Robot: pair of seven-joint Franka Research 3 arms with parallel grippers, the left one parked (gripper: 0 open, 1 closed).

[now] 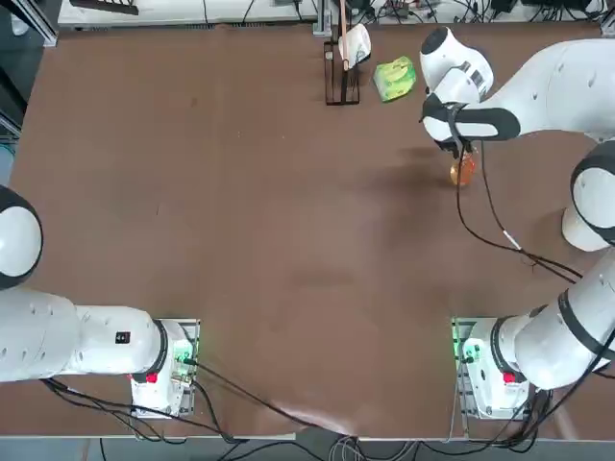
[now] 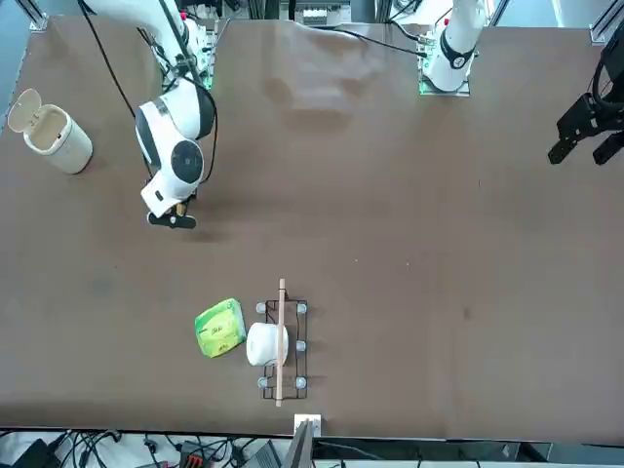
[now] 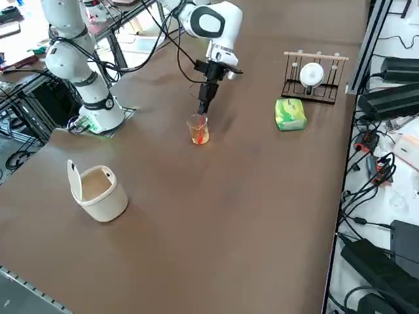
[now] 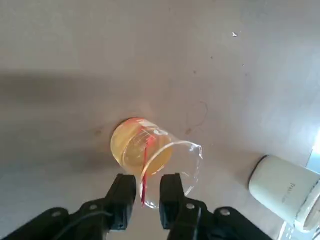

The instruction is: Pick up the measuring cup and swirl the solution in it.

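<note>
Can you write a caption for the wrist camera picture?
Claw open around the measuring cup's rim, orange solution inside.

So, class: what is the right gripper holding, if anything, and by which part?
The right gripper holds nothing yet; it is open around the measuring cup's rim wall, one finger on either side of the glass, with the orange solution inside.

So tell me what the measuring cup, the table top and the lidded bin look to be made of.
Measuring cup: clear glass or hard plastic; the orange solution shows through its wall, under printed marks. The right hand is open around its rim. Table top: matte brown sheet, likely laminate or a mat; some glare near the arm bases. Bin: smooth cream plastic, by its moulded flip lid.
</note>
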